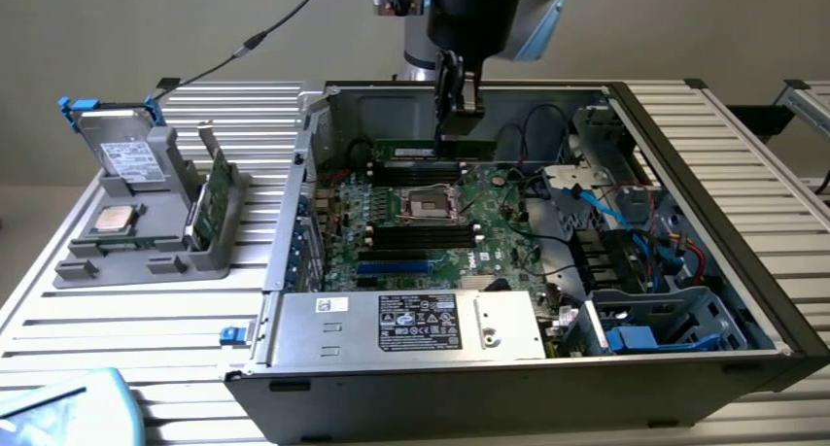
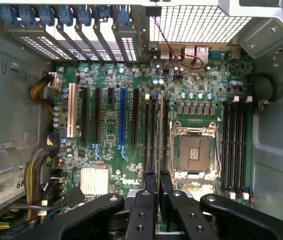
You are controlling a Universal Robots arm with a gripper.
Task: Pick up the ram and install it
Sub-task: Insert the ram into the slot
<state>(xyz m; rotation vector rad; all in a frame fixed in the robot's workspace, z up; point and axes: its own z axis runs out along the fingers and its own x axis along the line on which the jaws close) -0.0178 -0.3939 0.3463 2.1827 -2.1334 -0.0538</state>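
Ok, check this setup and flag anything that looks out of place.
Nothing looks damaged or askew. The fingers hold the ram level above the memory slots. Only oddity: the CPU socket looks empty, while a processor lies on the grey tray outside the case.

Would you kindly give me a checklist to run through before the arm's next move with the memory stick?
1. Long, narrow green ram stick gripped by end effector: ok.
2. Stick parallel to black memory slots: ok.
3. Those slots empty: ok.
4. Stick level in the exterior view: ok.
5. Stick seated in a slot: not yet.
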